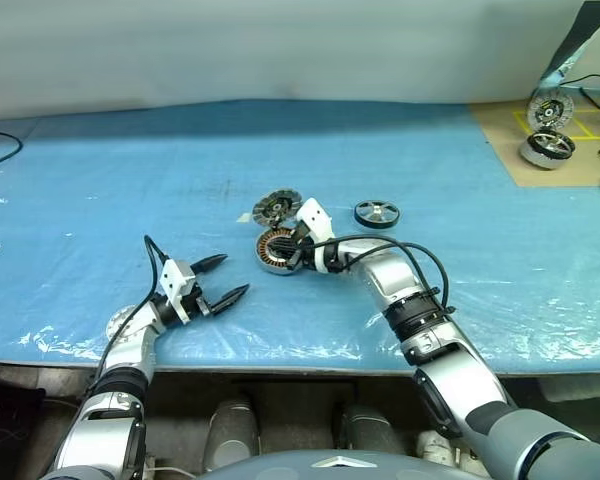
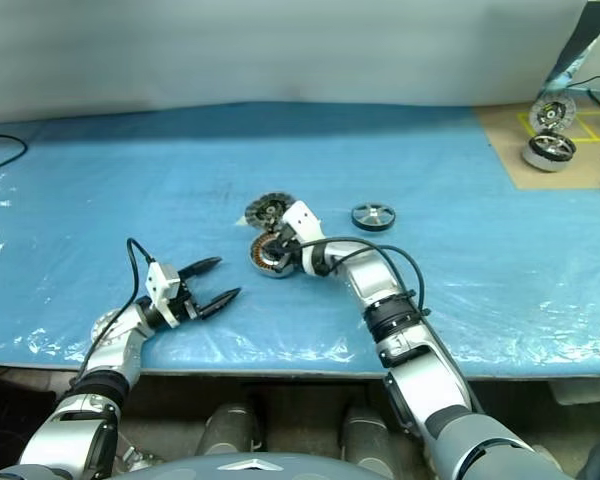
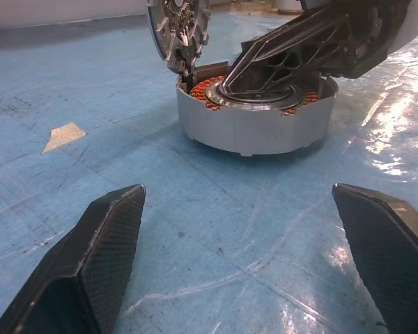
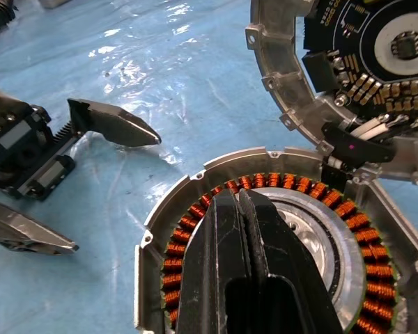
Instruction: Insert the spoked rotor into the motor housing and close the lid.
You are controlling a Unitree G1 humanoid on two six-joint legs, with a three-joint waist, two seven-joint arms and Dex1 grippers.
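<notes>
So the counter point(image 1: 100, 200) bears the open housing point(image 1: 273, 250), lid point(image 1: 276, 207) tipped up behind; right hand point(image 4: 247, 209), pinched shut on nothing, pokes into its coils. Rotor point(image 1: 377, 213) lies uninserted right of that hand. Left hand point(image 1: 220, 278) gapes wide, near. Next: fetch rotor

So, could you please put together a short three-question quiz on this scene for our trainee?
1. True or false: the lid is shut over the motor housing.
2. Which pincer is shut with its tips over the housing's copper windings: A) the left pincer, B) the right pincer?
3. Where does the spoked rotor lie?

Key: 1. False; the lid stands open on its hinge. 2. B; the left one is open, short of the housing. 3. On the blue table cover, beside the right arm, not yet in the housing.
</notes>
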